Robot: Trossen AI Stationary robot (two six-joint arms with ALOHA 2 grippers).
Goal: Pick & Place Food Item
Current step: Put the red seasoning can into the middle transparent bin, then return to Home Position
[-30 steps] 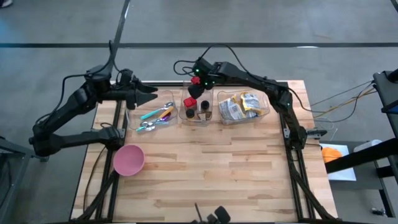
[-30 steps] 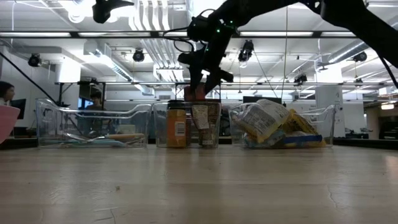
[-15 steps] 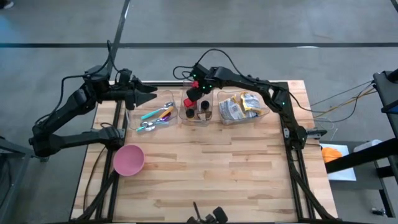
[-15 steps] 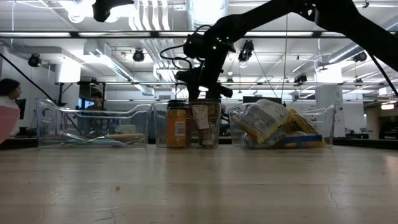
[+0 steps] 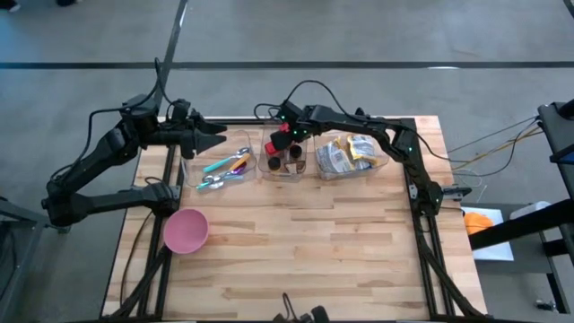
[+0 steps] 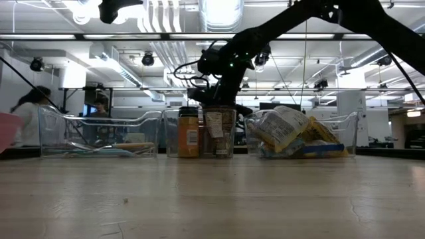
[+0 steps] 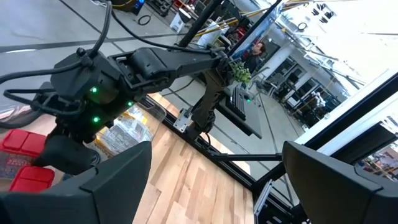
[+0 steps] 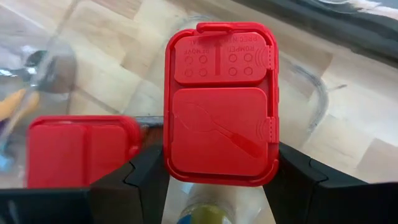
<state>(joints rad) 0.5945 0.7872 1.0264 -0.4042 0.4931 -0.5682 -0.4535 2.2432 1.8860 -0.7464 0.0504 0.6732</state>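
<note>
My right gripper (image 5: 284, 144) is shut on a spice jar with a red rectangular lid (image 8: 219, 129), down among the jars in the middle clear bin (image 5: 285, 169). A second red-lidded jar (image 8: 84, 149) stands beside it in that bin. In the low view the gripper (image 6: 222, 105) is at the bin's rim, behind a yellow jar (image 6: 188, 136) and a dark jar (image 6: 214, 131). My left gripper (image 5: 213, 139) hangs open above the table's far left corner, holding nothing. My right gripper pinches the jar between its two fingers (image 8: 142, 177), one on each long side of the red lid (image 8: 177, 163), toward one end of the lid. The fingers come from above, slanting down. The jar stands upright, lid up; whether its bottom rests on the bin floor stays hidden.
A clear bin with cutlery (image 5: 222, 169) stands left of the middle bin and a clear bin with food packets (image 5: 350, 154) right of it. A pink bowl (image 5: 186, 230) sits at the near left. Bare wood (image 5: 305, 242) fills the near half of the table.
My right gripper has gone down from above the middle bin into it, rolling about its own axis, with the red-lidded jar still between its fingers. The jar has sunk below the bin's rim in the low view.
</note>
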